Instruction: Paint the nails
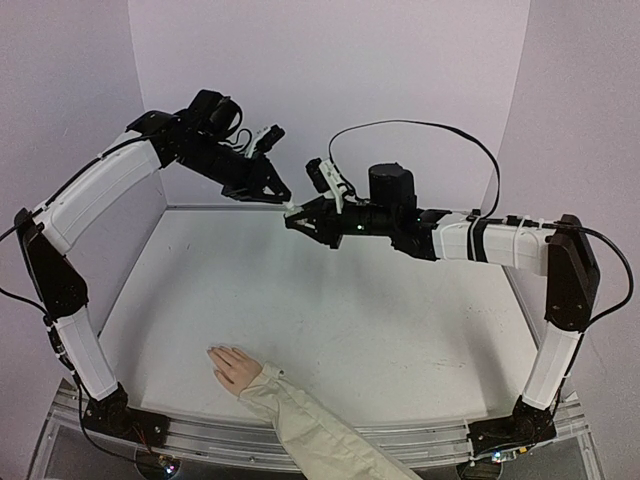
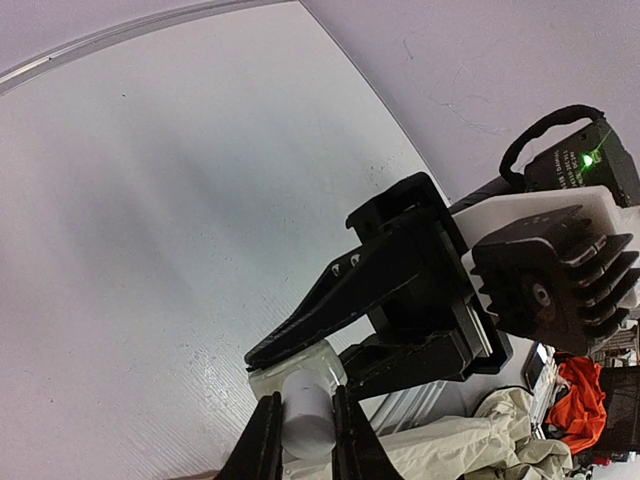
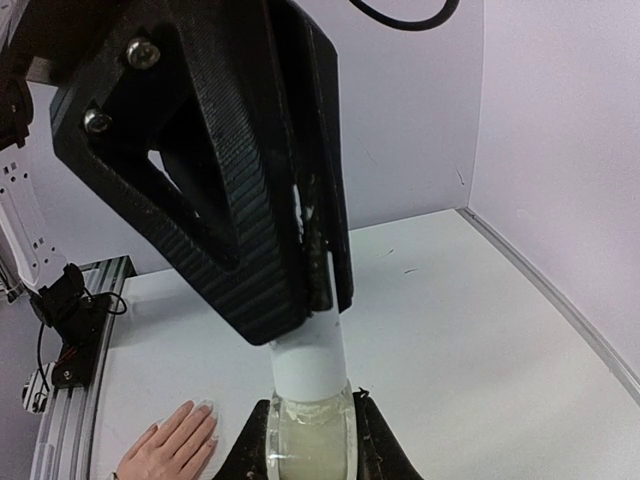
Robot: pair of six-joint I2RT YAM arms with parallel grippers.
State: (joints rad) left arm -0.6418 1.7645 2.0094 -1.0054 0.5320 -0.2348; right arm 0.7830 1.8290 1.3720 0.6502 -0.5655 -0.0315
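Both grippers meet high over the far middle of the table on a small nail polish bottle point(image 1: 291, 210). My left gripper point(image 1: 284, 198) is shut on its white cap point(image 2: 308, 415). My right gripper point(image 1: 299, 219) is shut on the clear glass body point(image 3: 310, 440), which holds pale liquid. In the right wrist view the cap point(image 3: 310, 365) stands on the glass, with the left fingers point(image 3: 250, 200) clamped around its top. The pale pink hand point(image 1: 235, 368) lies flat near the front edge, its cream sleeve point(image 1: 310, 430) running front right. Its nails point(image 3: 205, 405) look pale and glossy.
The white table point(image 1: 380, 320) has a purple backdrop on three sides. An aluminium rail point(image 1: 200, 430) runs along the near edge with both arm bases on it. The sleeve point(image 2: 450, 440) and an orange cloth point(image 2: 585, 400) show below in the left wrist view.
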